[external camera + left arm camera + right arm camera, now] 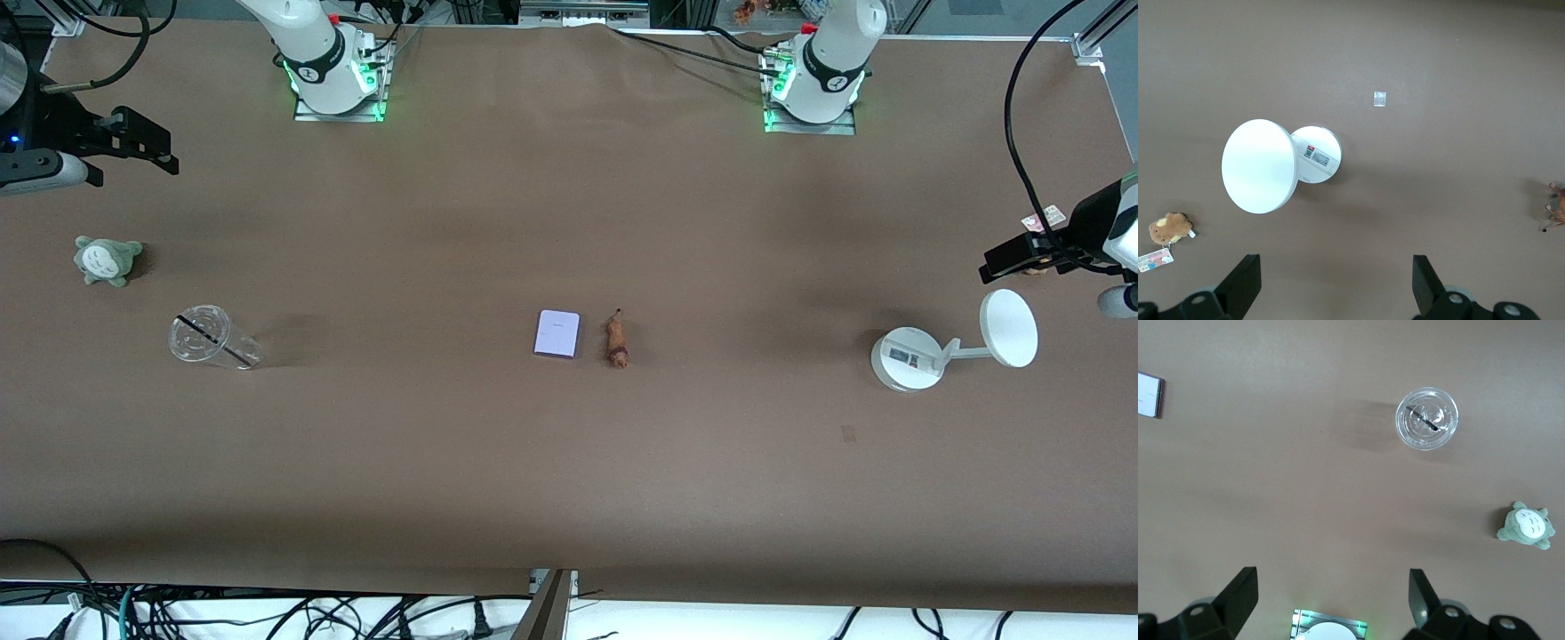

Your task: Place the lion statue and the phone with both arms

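Apparently both placed: phone (557, 333) and lion (616, 339) lay side by side at frame center, left gripper (1335, 287) and right gripper (1331, 603) empty, jaws spread, pulled to the frame edges.

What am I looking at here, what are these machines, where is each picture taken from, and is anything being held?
Two robot arms stand at a brown table. One picture looks down from across the table; the other two come from cameras on the arms' wrists. The left gripper hangs open over the table's end by the white stand and a brown plush. The right gripper hangs open over its end, by the clear cup and grey-green plush. The phone and lion statue lie side by side mid-table. Nothing is held.
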`<state>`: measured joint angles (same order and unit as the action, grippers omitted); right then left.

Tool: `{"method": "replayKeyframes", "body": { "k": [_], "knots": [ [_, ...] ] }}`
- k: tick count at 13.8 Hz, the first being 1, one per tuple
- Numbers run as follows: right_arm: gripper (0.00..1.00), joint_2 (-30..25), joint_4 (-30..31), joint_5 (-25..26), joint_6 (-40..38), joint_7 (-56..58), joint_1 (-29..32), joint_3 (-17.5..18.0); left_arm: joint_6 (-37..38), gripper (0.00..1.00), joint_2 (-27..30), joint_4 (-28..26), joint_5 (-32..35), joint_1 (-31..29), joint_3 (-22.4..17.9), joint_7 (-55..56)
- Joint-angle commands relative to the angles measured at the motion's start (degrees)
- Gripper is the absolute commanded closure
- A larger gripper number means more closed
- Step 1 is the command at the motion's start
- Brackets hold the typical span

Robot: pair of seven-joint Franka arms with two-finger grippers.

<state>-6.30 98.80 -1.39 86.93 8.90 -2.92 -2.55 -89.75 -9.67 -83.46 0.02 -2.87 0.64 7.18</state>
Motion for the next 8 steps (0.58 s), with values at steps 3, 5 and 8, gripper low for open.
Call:
{"method": "replayKeyframes", "body": {
  "k": [3, 5, 8],
  "knots": [
    [0.00, 0.7, -1.5, -1.1, -0.4, -0.3, 0.6, 0.4, 0.7, 0.00, -0.9, 1.8, -1.4, -0.4, -0.1, -1.6],
    [0.00, 0.7, -1.6, -1.2, -0.4, -0.4, 0.6, 0.3, 0.7, 0.00, -0.9, 1.8, -1.4, -0.4, -0.1, -1.5],
    [0.00, 0.7, -1.5, -0.9, -0.4, 0.5, 0.6, 0.4, 0.8, 0.00, -1.4, 1.8, -1.4, 0.3, 0.1, -1.3]
  ]
}}
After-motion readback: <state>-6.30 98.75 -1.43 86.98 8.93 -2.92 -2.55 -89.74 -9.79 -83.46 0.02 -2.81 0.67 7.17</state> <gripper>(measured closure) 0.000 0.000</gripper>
